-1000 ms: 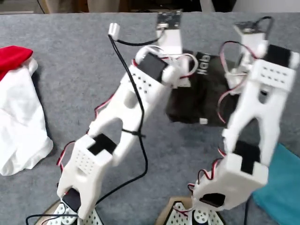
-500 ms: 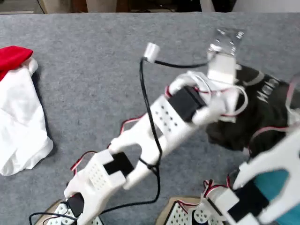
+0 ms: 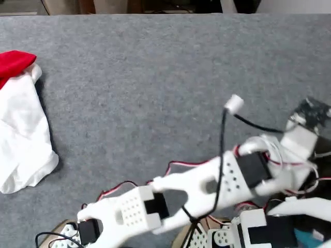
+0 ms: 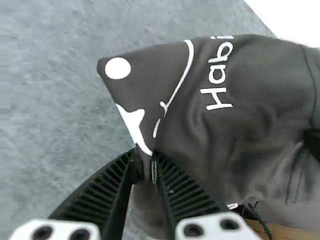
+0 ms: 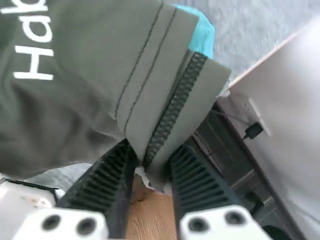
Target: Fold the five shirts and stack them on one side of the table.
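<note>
Stacking step: my left gripper (image 4: 144,162) and right gripper (image 5: 150,150) both clamp the black shirt (image 4: 225,125) beside the teal shirt (image 5: 202,30); next I should lower it on top.

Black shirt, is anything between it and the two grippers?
Nothing visible. The left gripper is shut on an edge of the black shirt, and the right gripper is shut on its folded hem.
</note>
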